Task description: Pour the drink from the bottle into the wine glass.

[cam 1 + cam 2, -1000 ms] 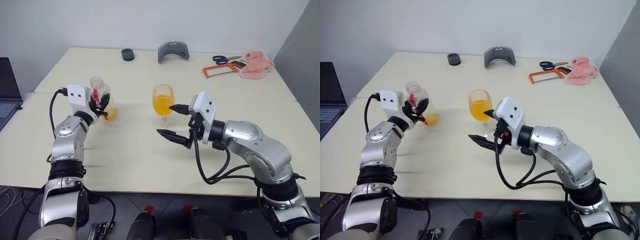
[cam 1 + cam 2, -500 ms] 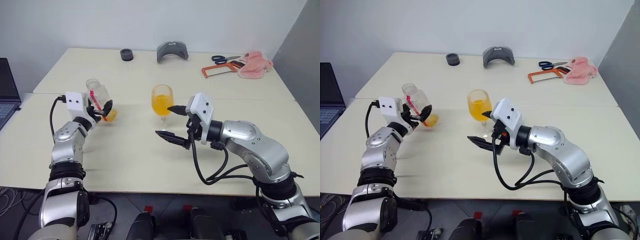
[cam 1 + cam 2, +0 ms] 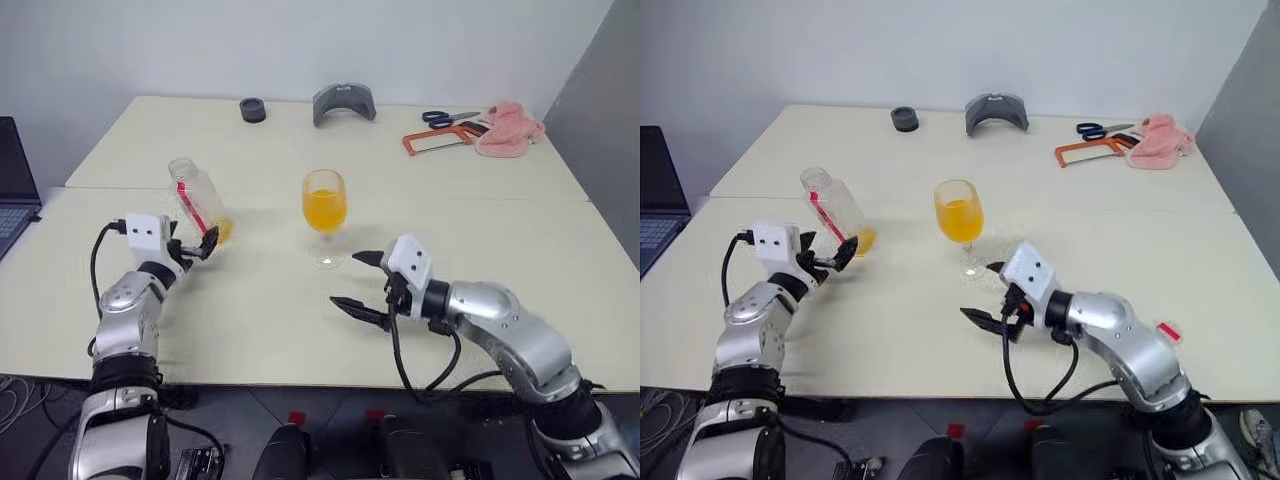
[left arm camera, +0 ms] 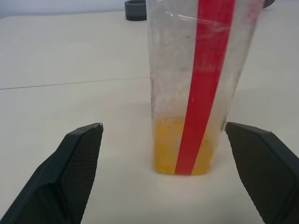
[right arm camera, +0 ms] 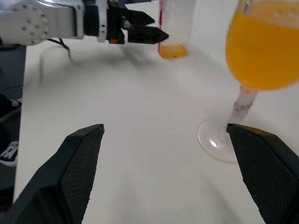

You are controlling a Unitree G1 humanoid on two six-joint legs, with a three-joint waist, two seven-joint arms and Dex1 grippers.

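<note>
The bottle (image 3: 199, 199) stands on the table, clear with a red label strip (image 4: 205, 70), and its open neck shows no cap. A little orange drink (image 4: 166, 151) is left at its bottom. My left gripper (image 3: 197, 246) is open just on the near side of it, its fingers apart from the bottle on either side. The wine glass (image 3: 325, 207) stands upright at the table's middle, its bowl mostly full of orange drink (image 5: 261, 51). My right gripper (image 3: 345, 279) is open and low over the table, just on the near side of the glass foot (image 5: 218, 140) and holding nothing.
Along the far edge lie a black ring (image 3: 253, 110), a grey curved piece (image 3: 345, 102), scissors (image 3: 450, 117), an orange saw frame (image 3: 433, 143) and a pink cloth (image 3: 511, 127). A laptop (image 3: 15, 180) sits at the left. A seam (image 3: 480, 199) joins the two tabletops.
My left gripper opened and let go of the bottle, then drew back and down, and the bottle now stands free. My right gripper, still open, sank toward the table away from the glass bowl.
</note>
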